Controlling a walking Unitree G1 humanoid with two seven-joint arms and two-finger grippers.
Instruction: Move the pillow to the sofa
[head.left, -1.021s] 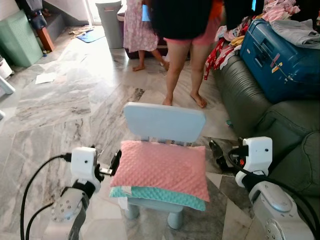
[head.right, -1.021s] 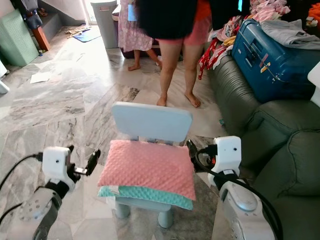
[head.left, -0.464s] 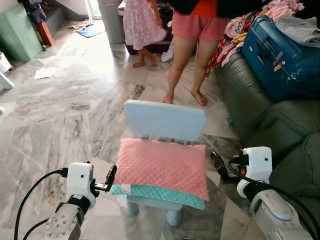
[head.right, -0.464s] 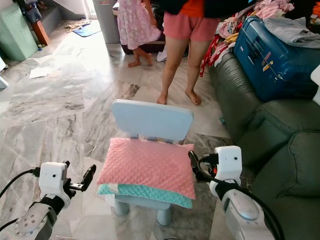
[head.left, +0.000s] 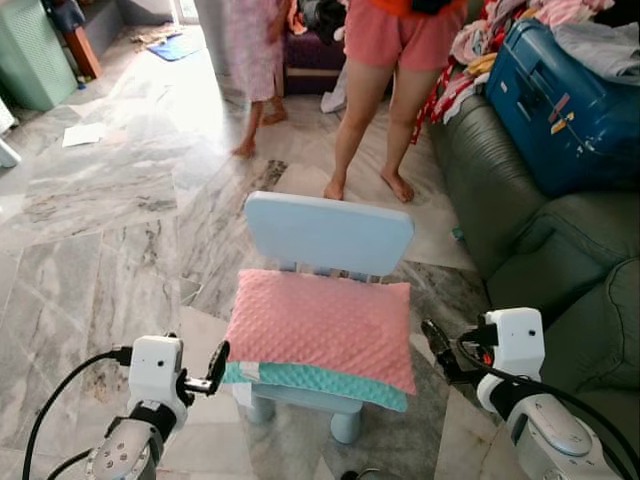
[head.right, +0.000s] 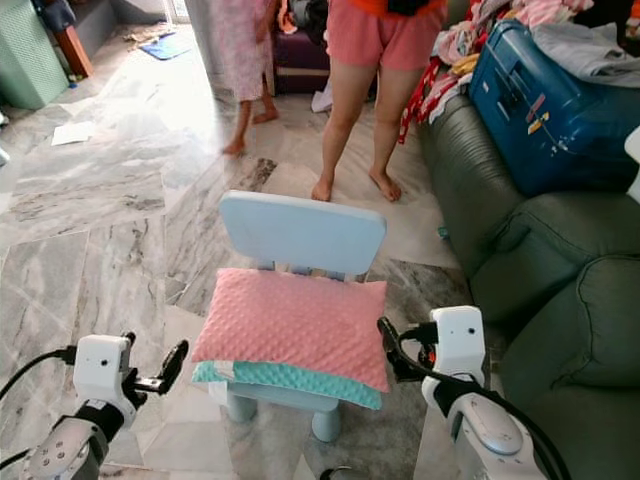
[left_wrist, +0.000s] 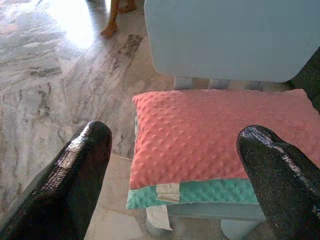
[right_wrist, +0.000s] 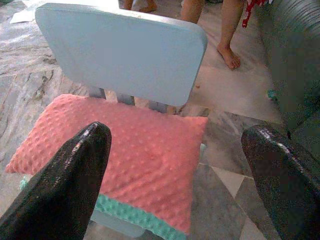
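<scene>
Left tool: the left tool (head.left: 215, 368) hung low just off the pale blue plastic child's chair (head.left: 330, 236), on the chair's left, its two black fingers spread wide and holding nothing.
Right tool: the right tool (head.left: 440, 352) sat just off the chair's right side, fingers likewise wide apart and empty.
Pillow: the pink dimpled pillow with a teal underside (head.left: 322, 326) lay flat on the chair seat, resting against the backrest, between the two tools and touched by neither.
Sofa: the dark green leather sofa (head.left: 560, 270) stood to the right of the chair, a blue hard-shell suitcase (head.left: 560, 100) lying on it farther back.
Risk, grip: a soft pillow squeezed from both ends could buckle or slide free.
Risk, chair: a push from one side alone could tip the light chair.
Risk, people: a barefoot person (head.left: 385, 70) stood beyond the chair, another person (head.left: 250, 60) farther left; a wide swing might reach them.
</scene>
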